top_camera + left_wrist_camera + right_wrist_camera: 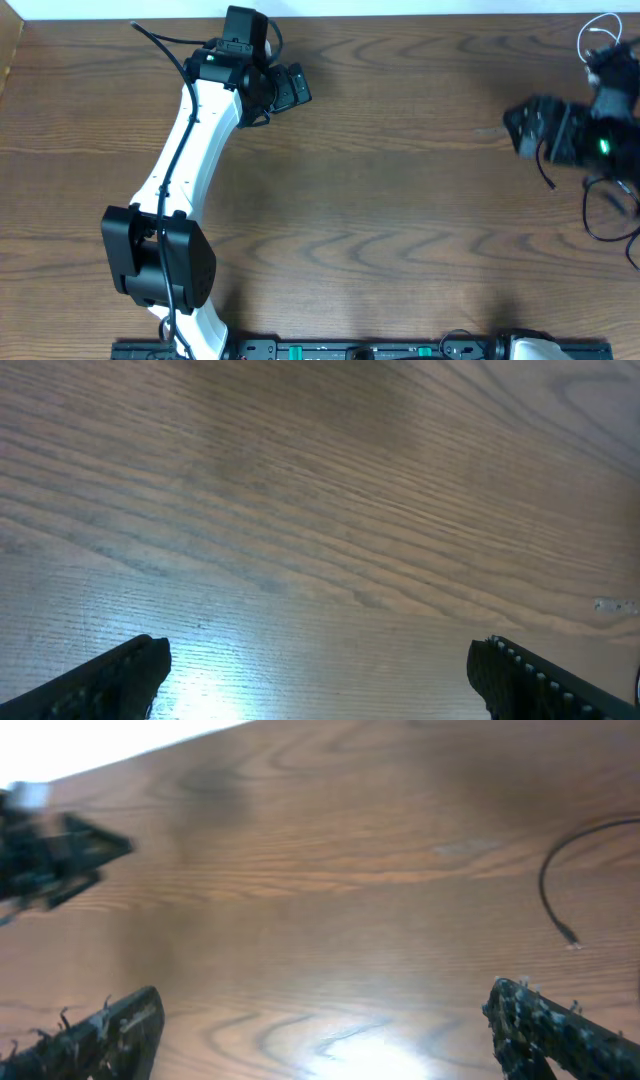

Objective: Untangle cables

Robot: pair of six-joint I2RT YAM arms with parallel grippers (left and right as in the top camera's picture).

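The white cable [592,32] loops at the far right corner of the table, partly behind my right arm. The black cable [600,212] lies in loose loops at the right edge. One thin black end [548,172] trails out beside my right gripper. That end and its small plug show in the right wrist view [552,898]. My right gripper [514,126] is open and empty over bare wood [325,1030], left of both cables. My left gripper [298,88] is open and empty at the far left-centre [320,675], well away from the cables.
The wooden table [380,200] runs to a white far edge [400,8]. The left arm's white links [185,150] cross the left half. A black rail [350,350] runs along the near edge. A small pale speck [608,605] lies on the wood.
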